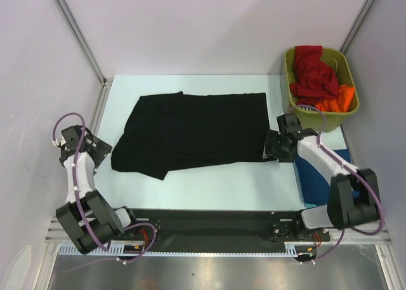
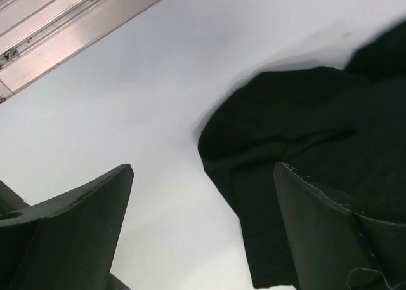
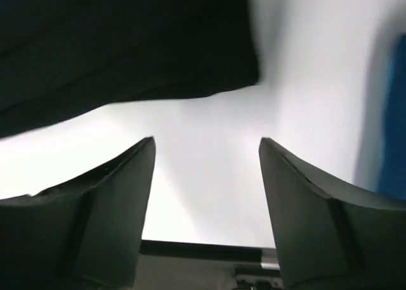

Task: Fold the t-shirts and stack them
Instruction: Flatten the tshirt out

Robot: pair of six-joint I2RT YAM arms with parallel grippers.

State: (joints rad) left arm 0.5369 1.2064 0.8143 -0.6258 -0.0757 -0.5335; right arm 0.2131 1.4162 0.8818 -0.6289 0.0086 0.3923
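Observation:
A black t-shirt (image 1: 190, 132) lies folded over on the white table, its sleeve end at the left. My left gripper (image 1: 101, 149) hovers open just left of that sleeve; the left wrist view shows the black cloth (image 2: 298, 138) beyond my wide-apart fingers (image 2: 95, 207), nothing between them. At the shirt's right edge my right gripper (image 1: 271, 145) stands open and empty; in its wrist view the black hem (image 3: 120, 42) lies above bare table. Red (image 1: 312, 74) and orange (image 1: 337, 99) t-shirts are piled in the olive-green bin (image 1: 351, 80). A dark blue t-shirt (image 1: 312, 176) lies under the right arm.
The bin stands at the back right corner. Aluminium posts and white walls (image 1: 76, 30) close in the table on three sides. A metal rail (image 2: 70, 30) runs along the table's left edge. The arms' base plate (image 1: 203, 226) lines the near edge.

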